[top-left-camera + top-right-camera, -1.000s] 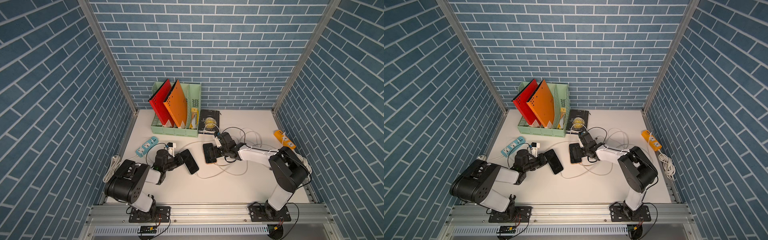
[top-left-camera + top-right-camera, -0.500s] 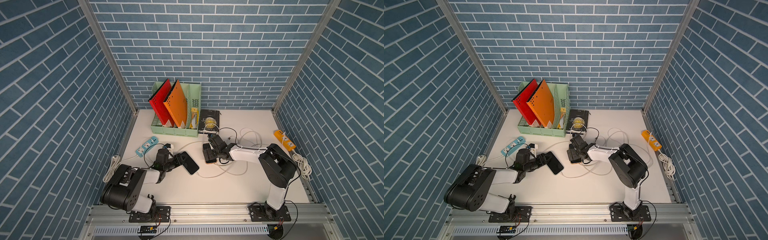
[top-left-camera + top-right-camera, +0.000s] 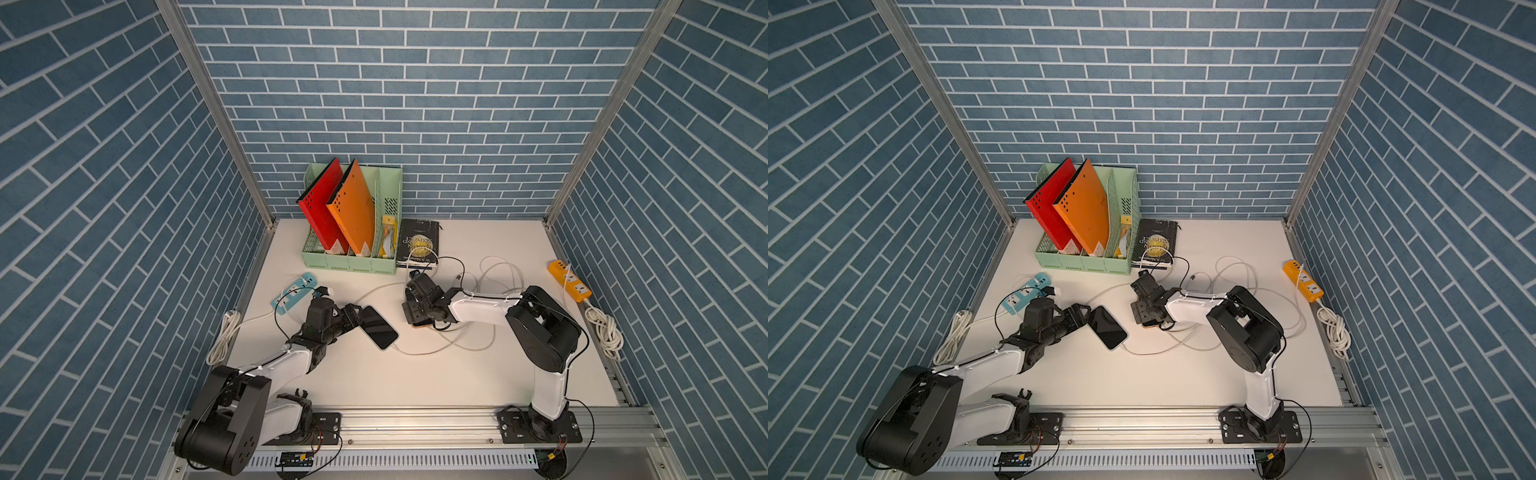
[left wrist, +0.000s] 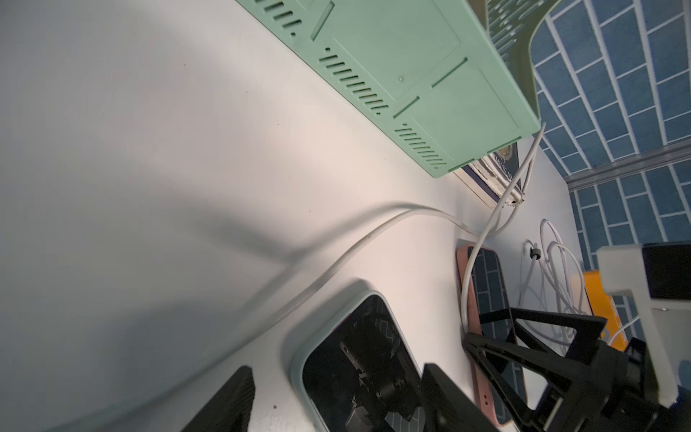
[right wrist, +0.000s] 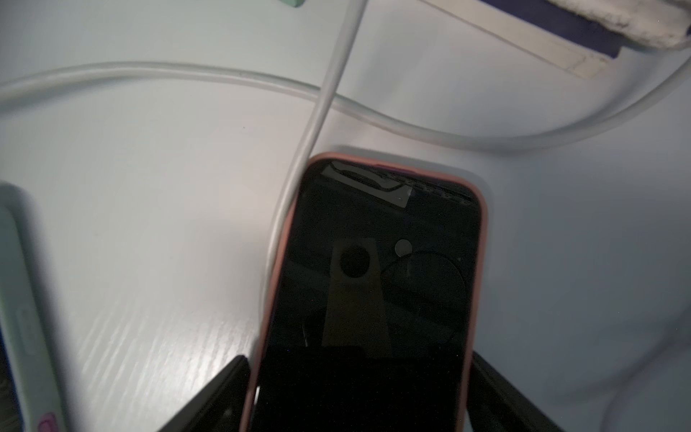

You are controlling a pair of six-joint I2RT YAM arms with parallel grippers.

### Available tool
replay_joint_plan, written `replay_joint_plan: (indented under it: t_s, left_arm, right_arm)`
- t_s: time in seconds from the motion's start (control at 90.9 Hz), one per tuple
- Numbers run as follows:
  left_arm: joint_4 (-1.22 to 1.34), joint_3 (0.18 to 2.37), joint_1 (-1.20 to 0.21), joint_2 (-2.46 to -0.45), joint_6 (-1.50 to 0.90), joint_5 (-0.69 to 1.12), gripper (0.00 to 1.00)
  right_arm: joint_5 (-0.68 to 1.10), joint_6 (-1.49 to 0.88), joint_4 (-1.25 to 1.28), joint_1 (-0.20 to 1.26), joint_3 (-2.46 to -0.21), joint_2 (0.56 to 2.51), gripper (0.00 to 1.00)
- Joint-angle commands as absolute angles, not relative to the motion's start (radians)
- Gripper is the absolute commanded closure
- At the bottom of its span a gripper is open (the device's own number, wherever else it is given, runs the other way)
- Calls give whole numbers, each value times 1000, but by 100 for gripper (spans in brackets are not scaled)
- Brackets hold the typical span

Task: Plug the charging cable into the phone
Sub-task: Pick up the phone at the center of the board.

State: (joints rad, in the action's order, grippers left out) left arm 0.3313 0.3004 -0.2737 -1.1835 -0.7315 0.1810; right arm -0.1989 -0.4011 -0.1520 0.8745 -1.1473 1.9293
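In both top views two phones lie flat and screen-up on the tabletop (image 3: 457, 374) in front of the green file rack (image 3: 349, 266), probably so their ends stay reachable. The mint phone (image 3: 379, 332) lies before the rack's middle, and the pink phone (image 3: 419, 326) lies before the rack's book-side end, mostly covered by the right hand (image 3: 413, 316). The charging cable (image 3: 409, 353) ends at the mint phone's end farthest from the rack and looks seated there, so the plugging seems done or nearly so. The left hand (image 3: 354, 319) sits at that phone's rack-side end, likely to brace it. Counted, there are two hands, two phones and two power strips, a blue strip (image 3: 293, 293) near the rack's other end and an orange strip (image 3: 569, 284) well apart from it. Two folders (image 3: 353, 208) stand in the rack and one book (image 3: 417, 245) lies just beside it. The left wrist view shows the left hand released, with its fingers (image 4: 224, 404) spread wide and clear of the mint phone's edge. White cords (image 4: 351, 254) run toward the rack and loop beyond the pink phone, too tangled for a sure count. In the right wrist view the right hand's fingers (image 5: 220, 392) flank the pink phone's long edges, just beside them, and I cannot tell whether they squeeze it. One cord lies along that phone's edge and crosses another.
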Motion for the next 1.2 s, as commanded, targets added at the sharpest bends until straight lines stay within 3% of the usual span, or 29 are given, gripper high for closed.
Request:
replay_joint_plan:
  t_s: [0.0, 0.242, 0.495, 0.704, 0.836, 1.188]
  left_arm:
    - [245, 313, -275, -1127, -719, 105, 26]
    - [287, 294, -275, -1035, -730, 193, 27]
    - [477, 264, -305, -1023, -795, 390, 31]
    - [554, 311, -429, -1087, -836, 376, 31]
    - [638, 343, -501, -1168, -872, 365, 31]
    - [802, 426, -619, -1387, -963, 321, 31]
  right_arm:
    - [-256, -402, -229, 886, -1160, 1959, 19]
    - [-238, -374, -212, 882, -1157, 1891, 32]
    - [-78, -327, -151, 805, -1053, 1695, 35]
    - [4, -293, -129, 753, -956, 1575, 36]
    - [165, -272, -27, 757, -880, 1520, 37]
    - [309, -269, 87, 802, -820, 1518, 39]
